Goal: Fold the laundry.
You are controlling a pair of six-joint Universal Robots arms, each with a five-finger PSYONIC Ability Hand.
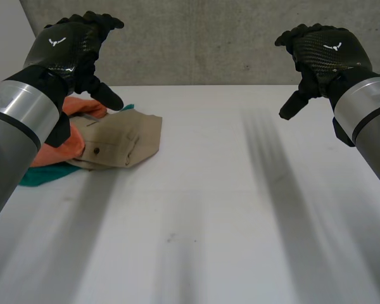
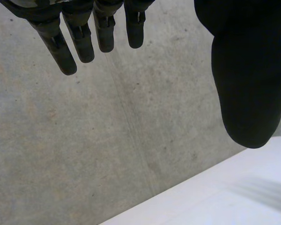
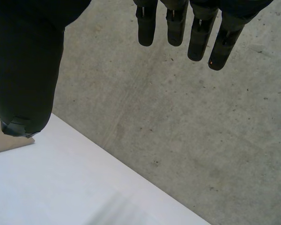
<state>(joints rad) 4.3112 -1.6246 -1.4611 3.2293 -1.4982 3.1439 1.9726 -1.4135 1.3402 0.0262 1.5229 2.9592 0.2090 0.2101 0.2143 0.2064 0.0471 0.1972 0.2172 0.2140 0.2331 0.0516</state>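
Note:
A pile of laundry lies at the table's far left: a folded beige garment [image 1: 123,139], an orange cloth [image 1: 66,142] partly over it and a teal cloth [image 1: 41,174] underneath. My left hand [image 1: 76,44] is raised above the pile, open, holding nothing; its straight fingers [image 2: 79,40] point toward the concrete wall. My right hand [image 1: 323,54] is raised at the far right, open and empty, with its fingers [image 3: 196,35] straight. In the right wrist view a corner of the beige garment [image 3: 9,143] lies below the thumb.
The white table [image 1: 215,209] stretches from the pile to the front edge. A grey concrete wall [image 1: 202,38] rises behind the table's far edge.

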